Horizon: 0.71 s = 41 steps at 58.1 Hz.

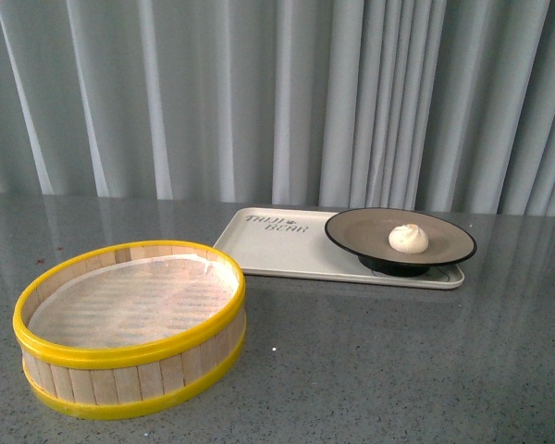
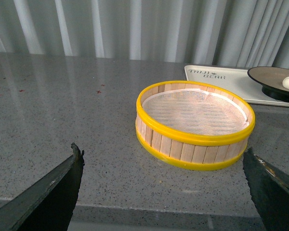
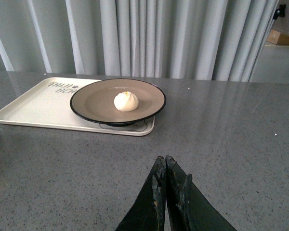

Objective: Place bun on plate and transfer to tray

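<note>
the bun [image 1: 408, 238] sits near the middle of the plate [image 1: 351, 231], and the plate stands on the end of the tray [image 1: 268, 245] farthest from the steamer basket [image 1: 129, 356], so both steps of the task look done. the left gripper [image 2: 161, 192] hangs with its fingers spread wide on the near side of the steamer basket, holding nothing, while the right gripper [image 3: 171, 192] has its fingers pressed together and empty, well apart from the tray. whether the plate lies fully inside the tray's edge is hard to tell, so the next move probably calls only for keeping both arms clear.
</note>
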Each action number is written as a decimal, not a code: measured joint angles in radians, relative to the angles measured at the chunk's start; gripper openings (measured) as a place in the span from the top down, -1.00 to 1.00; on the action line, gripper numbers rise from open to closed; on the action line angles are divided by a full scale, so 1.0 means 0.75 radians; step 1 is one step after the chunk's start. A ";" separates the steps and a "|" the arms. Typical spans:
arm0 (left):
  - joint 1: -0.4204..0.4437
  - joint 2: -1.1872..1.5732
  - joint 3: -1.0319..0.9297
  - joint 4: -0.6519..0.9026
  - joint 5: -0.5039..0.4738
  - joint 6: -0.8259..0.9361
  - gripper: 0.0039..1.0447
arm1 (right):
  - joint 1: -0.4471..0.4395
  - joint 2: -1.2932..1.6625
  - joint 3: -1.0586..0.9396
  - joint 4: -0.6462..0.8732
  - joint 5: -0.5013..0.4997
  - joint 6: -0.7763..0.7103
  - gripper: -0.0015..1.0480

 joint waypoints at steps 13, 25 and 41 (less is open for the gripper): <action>0.000 0.000 0.000 0.000 0.000 0.000 -0.88 | -0.082 -0.173 -0.123 -0.052 -0.072 0.003 0.96; 0.000 0.000 0.000 0.000 0.000 0.000 -0.88 | -0.082 -0.331 -0.197 -0.138 -0.076 0.003 0.96; 0.000 0.000 0.000 0.000 0.000 0.000 -0.88 | -0.083 -0.512 -0.294 -0.203 -0.076 0.003 0.96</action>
